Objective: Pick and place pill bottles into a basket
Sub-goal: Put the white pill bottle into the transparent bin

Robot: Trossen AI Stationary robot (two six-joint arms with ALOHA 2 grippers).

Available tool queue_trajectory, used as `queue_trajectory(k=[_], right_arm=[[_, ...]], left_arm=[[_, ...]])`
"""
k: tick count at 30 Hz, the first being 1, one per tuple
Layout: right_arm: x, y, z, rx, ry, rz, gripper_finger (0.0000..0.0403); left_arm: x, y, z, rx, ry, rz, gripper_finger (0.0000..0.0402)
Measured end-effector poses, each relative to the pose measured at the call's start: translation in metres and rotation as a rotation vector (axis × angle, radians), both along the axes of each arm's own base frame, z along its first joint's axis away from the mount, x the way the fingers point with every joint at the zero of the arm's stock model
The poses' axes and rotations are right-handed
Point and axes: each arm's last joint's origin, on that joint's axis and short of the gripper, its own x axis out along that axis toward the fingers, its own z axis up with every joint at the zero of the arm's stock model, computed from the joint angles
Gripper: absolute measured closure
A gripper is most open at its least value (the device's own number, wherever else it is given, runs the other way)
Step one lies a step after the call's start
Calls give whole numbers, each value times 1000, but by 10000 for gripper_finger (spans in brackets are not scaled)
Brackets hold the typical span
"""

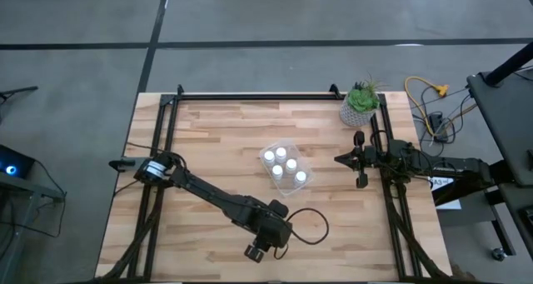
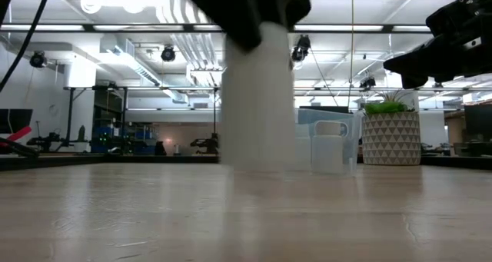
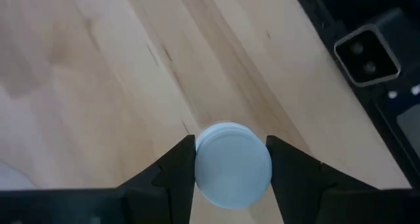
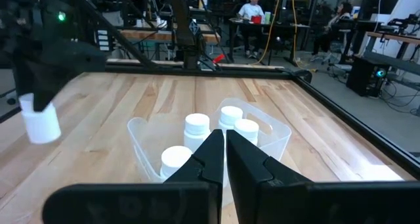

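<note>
White-capped pill bottle (image 3: pixel 233 163) upright, clamped by left gripper (image 3: pixel 231 168).

High view looks straight down on the whole pale wooden counter (image 1: pixel 208 142). Low view sits at counter level, facing the room. Wrist views look close past each pincer. All but left wrist share the clear plastic rectangular tub (image 1: pixel 286 167).

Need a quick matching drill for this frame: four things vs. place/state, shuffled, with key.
1. left gripper
2. right gripper
3. basket
4. plant pot

A. table's far right corner
B. holds five bottles, mid-table
C. fingers closed on a pill bottle at the near edge
D. shut and empty, at the right side

Pairs: 1-C, 2-D, 3-B, 4-A
</note>
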Motion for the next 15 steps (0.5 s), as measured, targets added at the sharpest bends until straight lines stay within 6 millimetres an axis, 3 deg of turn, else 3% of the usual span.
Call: queue_trajectory(k=[7,15], right_arm=[[0,0,0,-1,0,1,394],[0,0,0,-1,0,1,394]], left_arm=[[8,17,30,30,-31,23,253],[25,69,60,53,-76,107,253]])
